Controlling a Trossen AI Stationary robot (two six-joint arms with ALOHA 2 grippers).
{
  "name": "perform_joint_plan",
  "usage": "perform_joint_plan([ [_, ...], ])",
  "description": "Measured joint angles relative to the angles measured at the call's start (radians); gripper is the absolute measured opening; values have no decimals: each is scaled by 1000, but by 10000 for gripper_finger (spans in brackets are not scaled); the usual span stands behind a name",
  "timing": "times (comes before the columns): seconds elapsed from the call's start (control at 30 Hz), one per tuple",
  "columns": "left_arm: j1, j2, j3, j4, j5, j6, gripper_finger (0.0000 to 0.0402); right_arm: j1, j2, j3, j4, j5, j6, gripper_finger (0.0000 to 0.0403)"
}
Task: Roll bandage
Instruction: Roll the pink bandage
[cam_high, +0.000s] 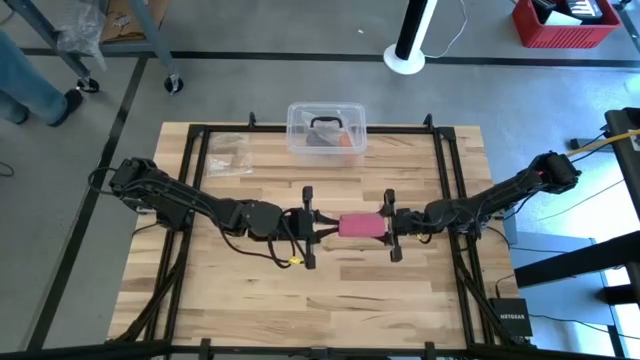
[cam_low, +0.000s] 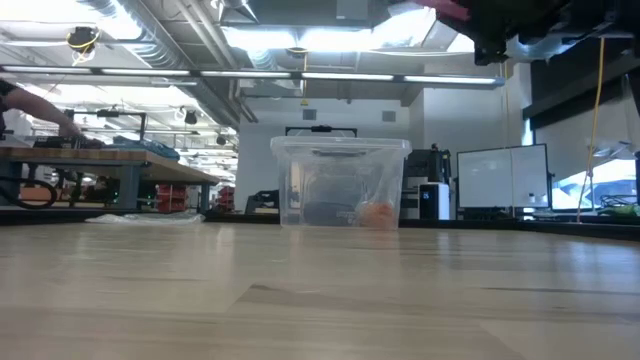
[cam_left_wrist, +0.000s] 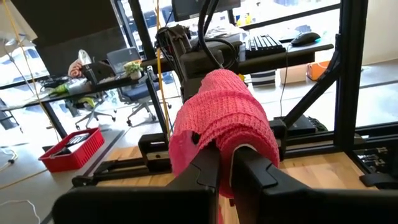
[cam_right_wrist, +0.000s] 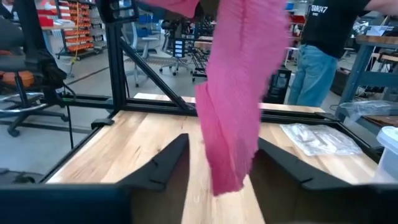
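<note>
While left fingers (cam_left_wrist: 225, 171) clamp bandage (cam_high: 361, 225), right fingers (cam_right_wrist: 217, 165) spread, tips cropped.

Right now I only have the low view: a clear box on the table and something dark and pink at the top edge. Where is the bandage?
Observer: The bandage is up off the wood, above the middle of the table.
Operator: Who has hold of it?
Observer: The left gripper is shut on a bunched, wound part of it.
Operator: And the other arm?
Observer: The right gripper is open, facing the left one, with a loose strip hanging down between its fingers; I see no contact there.
</note>
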Motion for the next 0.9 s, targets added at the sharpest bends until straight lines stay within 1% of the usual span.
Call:
perform_joint_plan([
  [0.1, 0, 0, 0, 0, 0, 0, 13, 0, 3, 0, 18, 1, -15, 107],
  [0.23, 0, 0, 0, 0, 0, 0, 13, 0, 3, 0, 15, 28, -27, 26],
  [0.27, 0, 0, 0, 0, 0, 0, 13, 0, 3, 0, 14, 34, -30, 14],
  [0.3, 0, 0, 0, 0, 0, 0, 13, 0, 3, 0, 13, 41, -34, 9],
  [0.4, 0, -1, 0, 0, 0, 13, 13, 0, 3, 0, 8, 56, -30, 16],
  [0.57, -16, -33, 0, 0, -7, 34, 13, 19, 3, 0, -36, 32, 18, 6],
  [0.67, -18, -42, 0, -3, -7, 37, 13, 72, 3, 0, -48, 55, 32, 10],
  [0.77, -17, -41, -1, -13, -35, 46, 13, 147, 3, 5, -55, 113, 22, 4],
  [0.9, -1, -40, -1, -7, -47, 37, 13, 232, 3, 53, -86, 188, 0, 7],
])
